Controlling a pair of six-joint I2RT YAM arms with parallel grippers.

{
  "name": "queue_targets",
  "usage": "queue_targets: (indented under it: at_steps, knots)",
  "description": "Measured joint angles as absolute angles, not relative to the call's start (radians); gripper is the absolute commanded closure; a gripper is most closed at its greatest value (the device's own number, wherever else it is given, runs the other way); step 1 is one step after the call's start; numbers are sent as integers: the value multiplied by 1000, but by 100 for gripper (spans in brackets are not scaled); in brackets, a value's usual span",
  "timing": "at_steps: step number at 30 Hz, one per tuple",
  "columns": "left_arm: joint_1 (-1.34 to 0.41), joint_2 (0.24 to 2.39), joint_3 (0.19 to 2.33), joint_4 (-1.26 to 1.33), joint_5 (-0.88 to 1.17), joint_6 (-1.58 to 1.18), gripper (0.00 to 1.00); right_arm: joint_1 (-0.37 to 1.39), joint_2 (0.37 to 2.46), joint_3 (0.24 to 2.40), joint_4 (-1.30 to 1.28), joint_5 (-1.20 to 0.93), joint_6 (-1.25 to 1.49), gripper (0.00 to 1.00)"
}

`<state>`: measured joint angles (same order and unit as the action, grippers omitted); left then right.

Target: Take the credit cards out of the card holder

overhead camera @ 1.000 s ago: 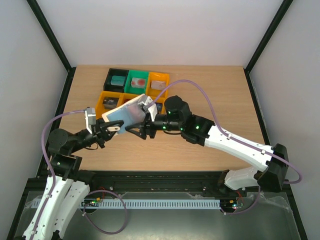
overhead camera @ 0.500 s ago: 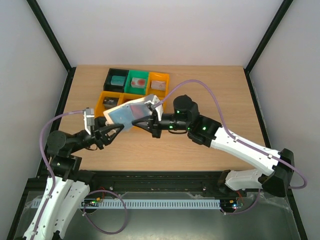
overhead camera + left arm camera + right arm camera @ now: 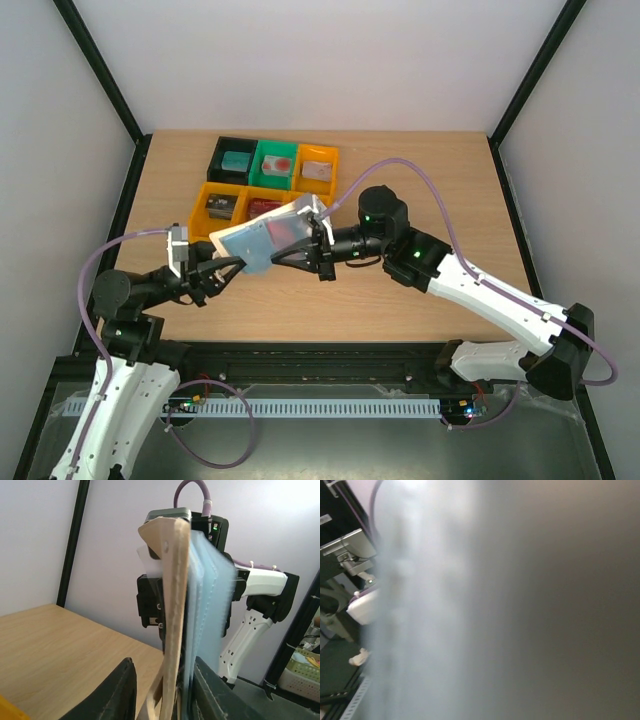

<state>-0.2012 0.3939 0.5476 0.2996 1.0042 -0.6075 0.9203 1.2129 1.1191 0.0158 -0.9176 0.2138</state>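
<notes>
We see the card holder (image 3: 262,236) held up off the tabletop (image 3: 420,170), spread open with its grey-blue inside facing up and its tan outside underneath. It hangs over the left-middle part of the tabletop, just on the near side of the cluster of plastic bins (image 3: 236,160) that sits toward the far left corner. The right gripper (image 3: 312,240) reaches in from the right and is clamped tight on the holder's right end, carrying it. The left gripper (image 3: 228,264) comes from the near left edge, its jaws partly apart around the holder's lower left corner. From the left wrist we look along the holder edge-on: the tan flap and the blue layers stand upright between the two dark fingers (image 3: 117,695), and a clear gap shows between the left finger and the tan flap, so this gripper is not squeezing it. Whether the other finger touches the blue side we cannot tell. A reddish patch shows on the inner face near the right gripper; whether it is a card we cannot tell. The right wrist view is filled by a blurred grey-blue surface.
</notes>
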Motion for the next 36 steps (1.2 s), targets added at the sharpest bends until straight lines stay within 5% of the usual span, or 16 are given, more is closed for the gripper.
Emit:
queue_targets:
  at_steps: [3, 7, 9, 14, 26, 36]
  knots:
    - [-202, 394, 530, 316, 1008, -616, 77, 920, 1219, 1119, 12, -957, 205, 98]
    - [-202, 393, 516, 335, 1026, -631, 97, 913, 1219, 1123, -17, -989, 166, 98]
    - [-204, 392, 514, 352, 1042, -635, 98, 906, 1220, 1126, -23, -989, 161, 73]
    - [-202, 391, 517, 298, 982, -593, 98, 914, 1238, 1160, -88, -842, 141, 38]
    - [-190, 466, 646, -269, 185, -260, 98, 965, 1267, 1182, -260, 104, 166, 40]
    - [-173, 458, 622, -228, 476, -393, 98, 1141, 1449, 1244, -31, -120, 95, 32]
